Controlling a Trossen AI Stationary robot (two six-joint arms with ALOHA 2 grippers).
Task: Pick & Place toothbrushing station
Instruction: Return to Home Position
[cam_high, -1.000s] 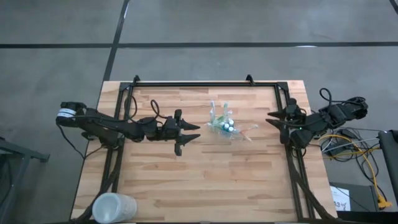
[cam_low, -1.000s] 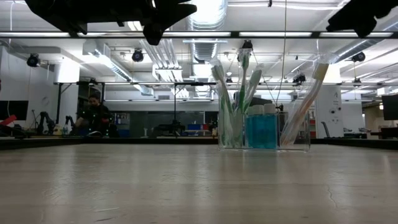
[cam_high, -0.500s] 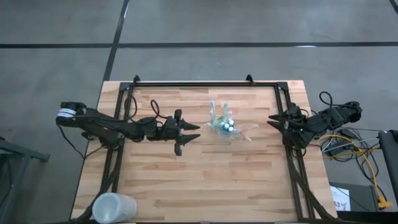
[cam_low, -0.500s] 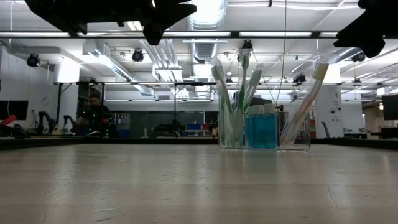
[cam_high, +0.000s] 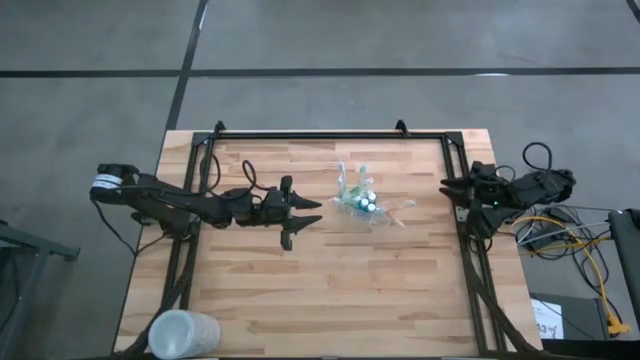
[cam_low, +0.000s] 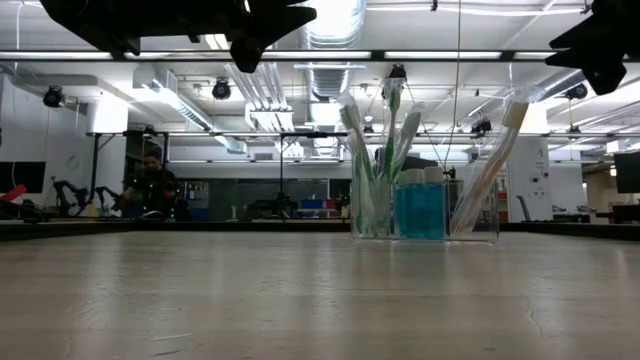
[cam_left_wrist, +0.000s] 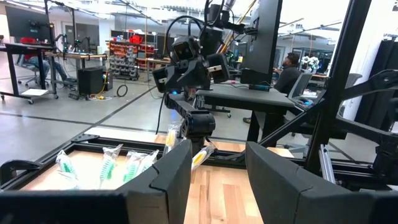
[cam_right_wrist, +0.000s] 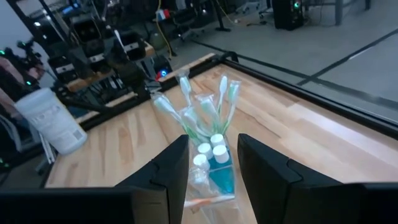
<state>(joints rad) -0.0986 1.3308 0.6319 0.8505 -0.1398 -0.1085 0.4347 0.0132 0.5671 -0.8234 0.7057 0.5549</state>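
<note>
The left gripper (cam_high: 304, 223) is held over the wooden table (cam_high: 330, 300), left of centre in the high view, its two dark fingers (cam_left_wrist: 168, 180) partly open with nothing between them; the empty gap is shown most plainly in the left wrist view. The right gripper (cam_high: 452, 196) is seen at the table's right edge, by the black frame rail (cam_high: 472, 270), likewise parted and empty, as the right wrist view makes clear. Between the two, just right of centre in the high view, the toothbrushing station (cam_high: 362, 203) is stood on the table, apart from both grippers. From above it is read only as a pale cluster; in the low view its clear walls are made out, with green and white toothbrushes (cam_low: 372, 195) at its left, blue tubes (cam_low: 420, 210) in the middle and an orange toothbrush (cam_low: 490, 165) leaned at its right. The white tube caps (cam_right_wrist: 214, 149) are picked out best in the right wrist view. A frosted white cup (cam_high: 183, 333) is seen at the lower left corner of the high view, well apart from the station, and is not caught in the low view
</note>
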